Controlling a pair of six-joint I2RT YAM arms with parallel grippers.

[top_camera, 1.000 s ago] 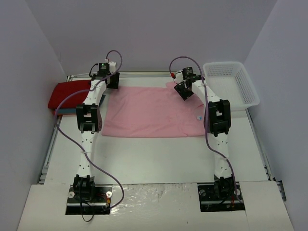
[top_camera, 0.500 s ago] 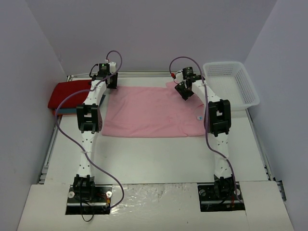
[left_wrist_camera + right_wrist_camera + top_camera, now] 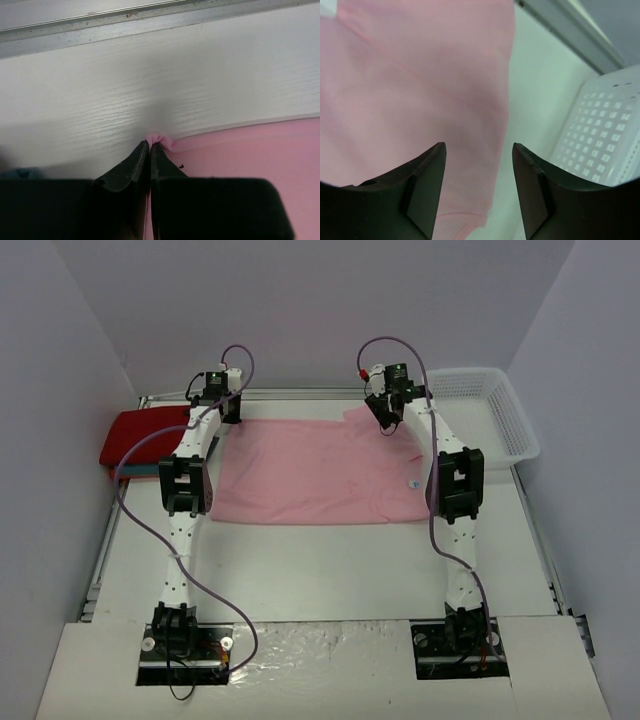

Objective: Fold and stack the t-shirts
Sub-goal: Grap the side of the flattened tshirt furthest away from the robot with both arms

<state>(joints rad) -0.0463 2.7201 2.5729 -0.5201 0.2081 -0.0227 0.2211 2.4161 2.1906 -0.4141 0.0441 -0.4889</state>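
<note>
- Top external: pink t-shirt (image 3: 315, 470) lies spread flat mid-table. Red t-shirt (image 3: 140, 430) sits folded on teal t-shirt (image 3: 133, 471) at far left. Right gripper (image 3: 385, 412) has lifted and shifted toward the far edge since a second ago; left arm has not moved.
- Left wrist: left gripper (image 3: 150, 145) is pinched tight on the pink t-shirt's far-left corner.
- Right wrist: fingers (image 3: 427, 170) are about half apart with nothing between them, above the sleeve edge, with the basket (image 3: 605, 135) beside.

The light pink t-shirt (image 3: 410, 75) fills the left and upper left of the frame, lying flat with a faint diagonal crease; its right edge runs down from the top centre into the gap between the right gripper (image 3: 479, 147) fingers (image 3: 427, 180), which stand apart at the bottom; bare white table (image 3: 540, 95) lies right of that edge; a white mesh basket (image 3: 605, 135) sits at the lower right; a grey metal rail (image 3: 570, 30) crosses the upper right corner.
</note>
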